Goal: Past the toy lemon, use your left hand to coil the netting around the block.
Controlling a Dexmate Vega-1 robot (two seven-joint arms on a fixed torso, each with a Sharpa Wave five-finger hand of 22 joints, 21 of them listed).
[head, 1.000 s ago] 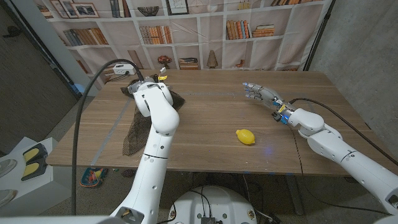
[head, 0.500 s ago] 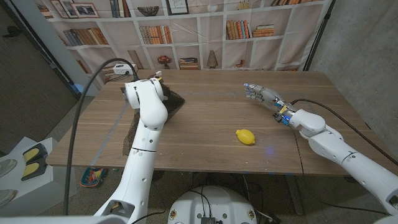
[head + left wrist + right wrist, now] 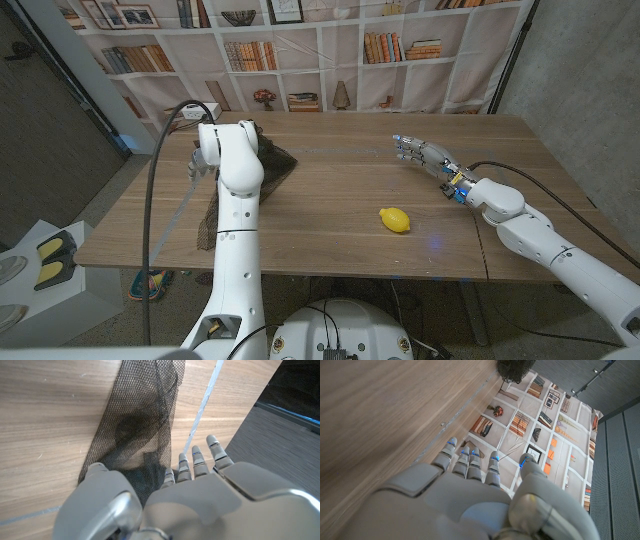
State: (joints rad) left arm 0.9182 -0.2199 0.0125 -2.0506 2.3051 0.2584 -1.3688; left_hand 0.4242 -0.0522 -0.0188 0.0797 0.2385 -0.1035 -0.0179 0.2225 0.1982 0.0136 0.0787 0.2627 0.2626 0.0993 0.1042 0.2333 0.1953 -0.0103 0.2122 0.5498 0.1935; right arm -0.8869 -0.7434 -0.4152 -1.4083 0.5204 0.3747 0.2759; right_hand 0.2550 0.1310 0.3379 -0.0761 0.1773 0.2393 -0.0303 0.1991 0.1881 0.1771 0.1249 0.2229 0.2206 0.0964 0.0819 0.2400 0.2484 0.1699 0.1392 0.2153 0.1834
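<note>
Evidently the netting (image 3: pixel 262 175) lay at the table's (image 3: pixel 340 215) far left, beyond the toy lemon (image 3: pixel 395 220) as the robot looked, because that was where the coiling had to happen: a dark bunched mass sat at the far end and a looser tail ran back toward the near left edge. The block itself could not be made out with certainty; in the left wrist view a darker patch showed through the mesh (image 3: pixel 137 435), which may have been it. The left arm reached over that heap, its upper link hiding much of the mesh from the head camera. The left hand (image 3: pixel 165 502) hung just above the netting's near end, fingers (image 3: pixel 197 460) extended and slightly apart; thumb and finger were open and pinched no fold. The right hand (image 3: pixel 418 152) waited well apart on the right side, raised clear of the wood, its fingers (image 3: pixel 470 462) straight, close together and holding nothing, presumably kept out of the way.
</note>
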